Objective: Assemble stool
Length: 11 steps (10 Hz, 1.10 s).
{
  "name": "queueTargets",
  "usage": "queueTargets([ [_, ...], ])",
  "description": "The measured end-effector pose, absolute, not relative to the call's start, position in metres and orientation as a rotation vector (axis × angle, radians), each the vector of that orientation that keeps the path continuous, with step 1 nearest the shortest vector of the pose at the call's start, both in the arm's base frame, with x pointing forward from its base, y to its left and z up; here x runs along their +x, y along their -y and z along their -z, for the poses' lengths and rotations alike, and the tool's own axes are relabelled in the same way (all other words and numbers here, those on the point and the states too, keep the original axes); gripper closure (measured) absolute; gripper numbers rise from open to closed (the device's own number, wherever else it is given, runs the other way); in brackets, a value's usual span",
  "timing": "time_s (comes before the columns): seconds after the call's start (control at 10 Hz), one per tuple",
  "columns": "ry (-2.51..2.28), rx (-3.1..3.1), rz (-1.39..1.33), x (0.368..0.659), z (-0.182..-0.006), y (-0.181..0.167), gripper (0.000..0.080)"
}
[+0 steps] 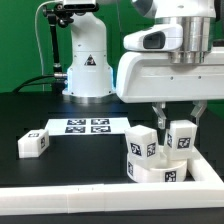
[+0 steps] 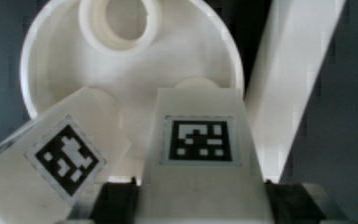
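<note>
The round white seat (image 1: 160, 172) lies in the corner of the border wall; in the wrist view its disc (image 2: 105, 70) shows a hole. Two white tagged legs stand on it: one (image 1: 140, 142) toward the exterior view's left and one (image 1: 181, 136) under my gripper (image 1: 178, 116). In the wrist view that leg (image 2: 202, 140) fills the gap between my fingers (image 2: 123, 197), and both pads touch its sides. The second leg (image 2: 60, 150) leans beside it. A third leg (image 1: 33, 143) lies alone at the exterior view's far left.
The L-shaped white border wall (image 1: 90, 203) runs along the front and up the exterior view's right side, close to my gripper; it also shows in the wrist view (image 2: 304, 90). The marker board (image 1: 85, 126) lies mid-table. A white robot base (image 1: 88, 60) stands behind.
</note>
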State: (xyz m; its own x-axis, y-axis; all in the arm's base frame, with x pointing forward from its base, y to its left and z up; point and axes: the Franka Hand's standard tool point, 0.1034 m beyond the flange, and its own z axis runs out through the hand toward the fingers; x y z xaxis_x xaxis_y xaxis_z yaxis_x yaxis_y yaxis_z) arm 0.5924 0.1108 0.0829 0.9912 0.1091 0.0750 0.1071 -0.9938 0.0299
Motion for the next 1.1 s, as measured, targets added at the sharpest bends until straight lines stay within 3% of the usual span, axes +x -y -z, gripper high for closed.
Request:
queueTargets([
  [1.1, 1.280, 2.918, -0.094, 0.5912, -0.0821, -0.1153, 0.0459],
])
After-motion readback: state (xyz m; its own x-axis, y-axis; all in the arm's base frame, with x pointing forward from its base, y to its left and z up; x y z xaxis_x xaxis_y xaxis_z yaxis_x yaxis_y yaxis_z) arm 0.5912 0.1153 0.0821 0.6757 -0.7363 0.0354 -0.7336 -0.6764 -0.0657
